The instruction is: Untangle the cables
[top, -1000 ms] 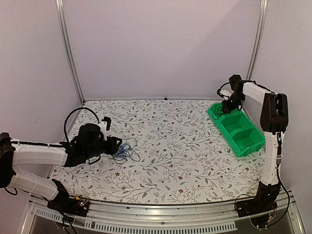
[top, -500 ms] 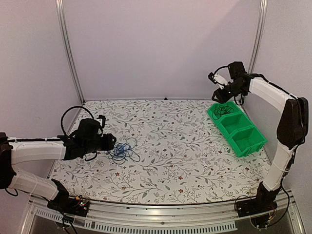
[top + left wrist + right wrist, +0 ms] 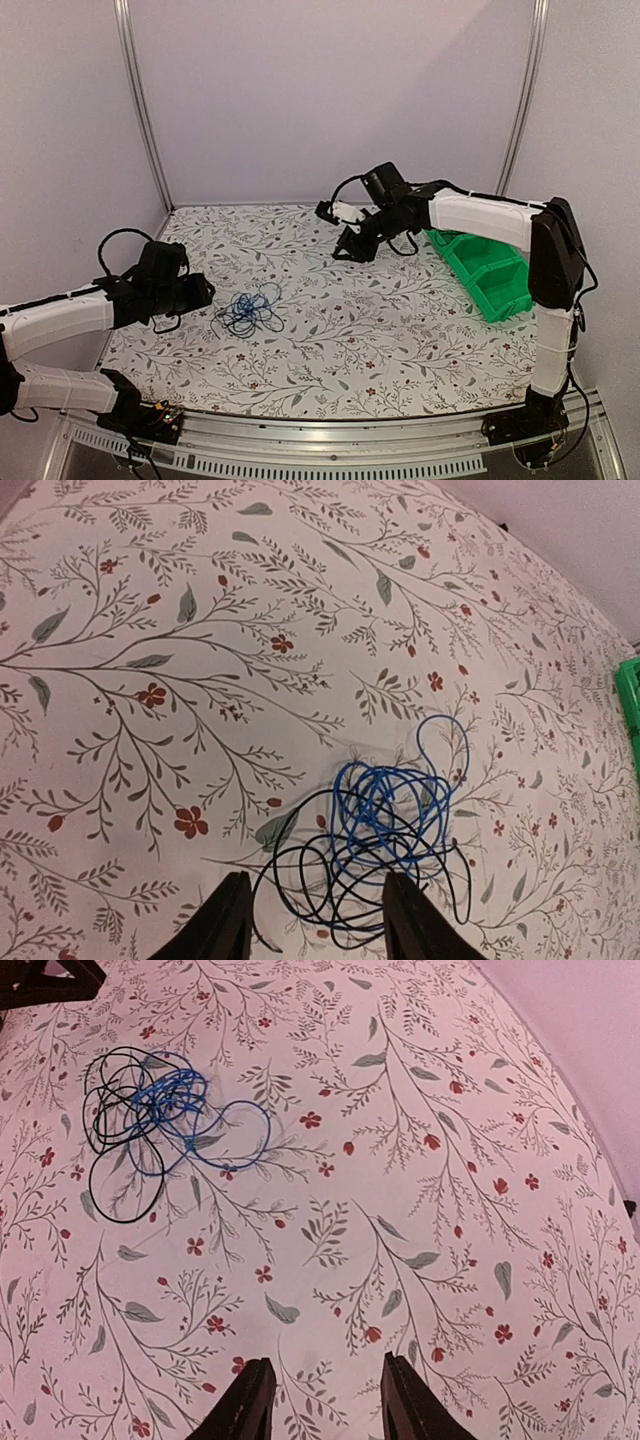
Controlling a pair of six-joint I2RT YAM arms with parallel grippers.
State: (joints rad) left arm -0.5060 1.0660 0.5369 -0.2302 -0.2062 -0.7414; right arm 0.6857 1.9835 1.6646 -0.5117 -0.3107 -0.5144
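Observation:
A small loose tangle of cables (image 3: 250, 312), thin black wires and one blue wire, lies on the floral table at the left. It shows in the left wrist view (image 3: 390, 830) and in the right wrist view (image 3: 150, 1120). My left gripper (image 3: 200, 292) is open and empty just left of the tangle; in its own view the gripper (image 3: 316, 885) has the tangle's near black loops between its fingertips. My right gripper (image 3: 350, 250) is open and empty above the table's middle back, well away from the tangle, with only tablecloth under it (image 3: 327, 1365).
A green bin (image 3: 490, 268) with several compartments stands at the back right, partly behind the right arm; its edge shows in the left wrist view (image 3: 630, 695). The table is fenced by pale walls and metal posts (image 3: 140, 110).
My right arm has swung from above the green bin leftward to the table's middle back. My left gripper has drawn back to the left, away from the tangle, which stays put.

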